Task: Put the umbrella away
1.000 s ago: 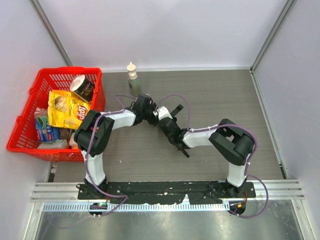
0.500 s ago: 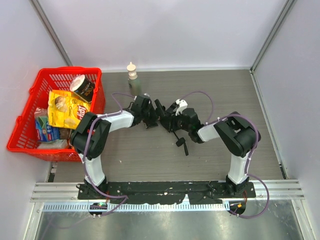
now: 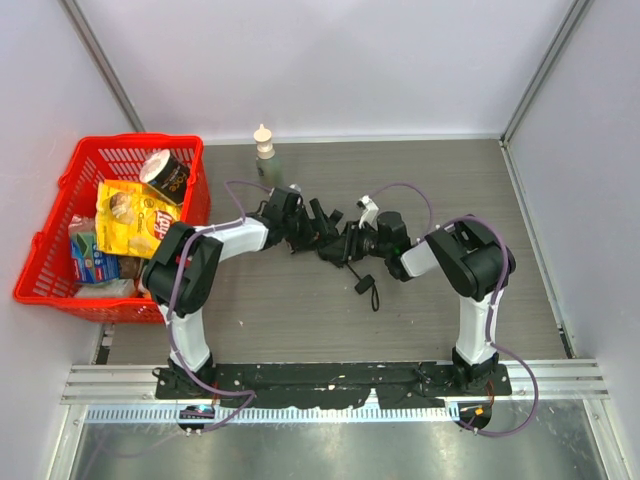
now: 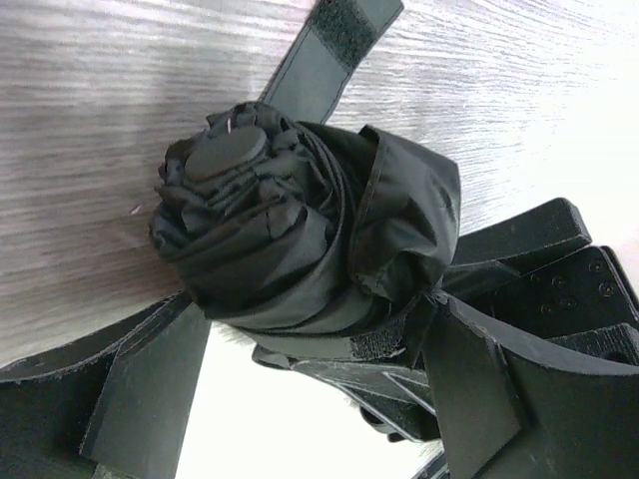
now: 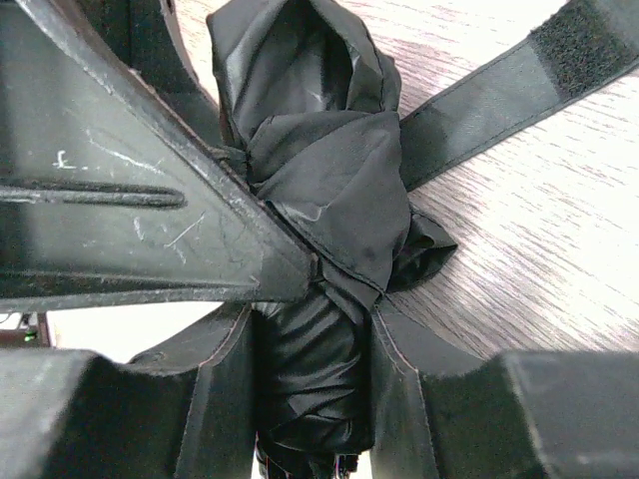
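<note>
R gripper (image 3: 357, 240) has shifted slightly w/ the umbrella (image 3: 332, 247); L gripper (image 3: 303, 230) has let go, fingers (image 4: 150, 389) wide either side of its cap end. R fingers (image 5: 200, 239) clamp it mid-bundle. Step: bundling, prob. Next: L takes velcro strap (image 4: 334, 45), wraps it.

Grey wood-grain table (image 3: 450, 190), red basket (image 3: 110, 155) far left, pale bottle (image 3: 264, 145) at back edge, umbrella (image 3: 333, 241) mid-table (contact unclear).
</note>
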`<state>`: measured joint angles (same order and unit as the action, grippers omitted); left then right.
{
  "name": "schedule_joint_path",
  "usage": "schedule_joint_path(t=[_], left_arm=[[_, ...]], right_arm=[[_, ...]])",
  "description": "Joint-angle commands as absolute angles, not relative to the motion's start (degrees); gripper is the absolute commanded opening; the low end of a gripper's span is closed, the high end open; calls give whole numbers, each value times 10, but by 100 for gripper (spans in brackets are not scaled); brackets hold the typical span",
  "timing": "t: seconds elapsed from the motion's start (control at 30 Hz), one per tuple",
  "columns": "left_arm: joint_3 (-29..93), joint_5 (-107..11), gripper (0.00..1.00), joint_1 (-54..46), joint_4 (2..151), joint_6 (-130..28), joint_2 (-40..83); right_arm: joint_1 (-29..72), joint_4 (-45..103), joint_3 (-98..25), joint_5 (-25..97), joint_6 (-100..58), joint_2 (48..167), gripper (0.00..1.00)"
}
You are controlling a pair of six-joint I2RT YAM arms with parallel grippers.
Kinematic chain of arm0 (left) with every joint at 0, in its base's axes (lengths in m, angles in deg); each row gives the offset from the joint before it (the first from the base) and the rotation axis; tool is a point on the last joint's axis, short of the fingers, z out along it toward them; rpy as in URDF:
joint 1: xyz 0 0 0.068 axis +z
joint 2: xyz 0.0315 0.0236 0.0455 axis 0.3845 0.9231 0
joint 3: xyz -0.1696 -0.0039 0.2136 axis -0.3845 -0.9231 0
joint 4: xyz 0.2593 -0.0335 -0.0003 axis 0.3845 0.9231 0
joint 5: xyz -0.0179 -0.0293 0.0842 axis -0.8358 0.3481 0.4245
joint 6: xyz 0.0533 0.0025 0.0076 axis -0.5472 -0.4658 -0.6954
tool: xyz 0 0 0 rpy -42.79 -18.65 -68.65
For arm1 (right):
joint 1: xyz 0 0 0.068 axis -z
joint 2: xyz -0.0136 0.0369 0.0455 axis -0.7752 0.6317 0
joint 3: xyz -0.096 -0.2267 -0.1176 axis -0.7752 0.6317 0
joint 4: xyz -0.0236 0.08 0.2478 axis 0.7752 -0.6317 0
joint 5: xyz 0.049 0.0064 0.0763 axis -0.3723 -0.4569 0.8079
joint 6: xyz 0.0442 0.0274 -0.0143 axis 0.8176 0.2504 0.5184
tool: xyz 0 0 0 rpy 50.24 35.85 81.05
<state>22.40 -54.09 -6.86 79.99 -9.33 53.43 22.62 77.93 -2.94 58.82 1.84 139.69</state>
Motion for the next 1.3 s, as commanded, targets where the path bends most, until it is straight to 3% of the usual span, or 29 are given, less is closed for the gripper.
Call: schedule_joint_path(t=[0.0,0.17,0.3,0.43,0.47,0.5,0.57,0.63,0.7,0.93,1.07,1.27], left_arm=[[231,-498,86,-58,861,-136,586],[248,-484,92,-58,868,-152,594],[246,-486,89,-57,863,-152,603],[233,-492,66,-55,848,-152,608],[231,-498,57,-53,845,-151,610],[230,-502,41,-53,843,-147,611],[226,-505,22,-53,837,-143,611],[221,-511,6,-53,834,-136,610],[219,-518,0,-53,833,-130,611],[201,-528,0,-53,819,-108,602],[198,-532,0,-53,814,-100,606],[188,-534,0,-53,806,-91,604]], right_arm=[[230,652,-11,653,32,1442,1],[232,643,-18,679,24,1448,1],[236,642,-25,697,22,1448,1],[238,612,-39,697,6,1442,1],[238,580,-47,679,-12,1440,1],[239,557,-48,665,-21,1432,1],[238,536,-51,638,-26,1416,2],[236,515,-55,614,-32,1397,9],[232,485,-55,570,-41,1369,20],[172,393,-70,391,-81,1267,68],[113,347,-98,260,-109,1238,75],[64,273,-160,66,-137,1277,75]])
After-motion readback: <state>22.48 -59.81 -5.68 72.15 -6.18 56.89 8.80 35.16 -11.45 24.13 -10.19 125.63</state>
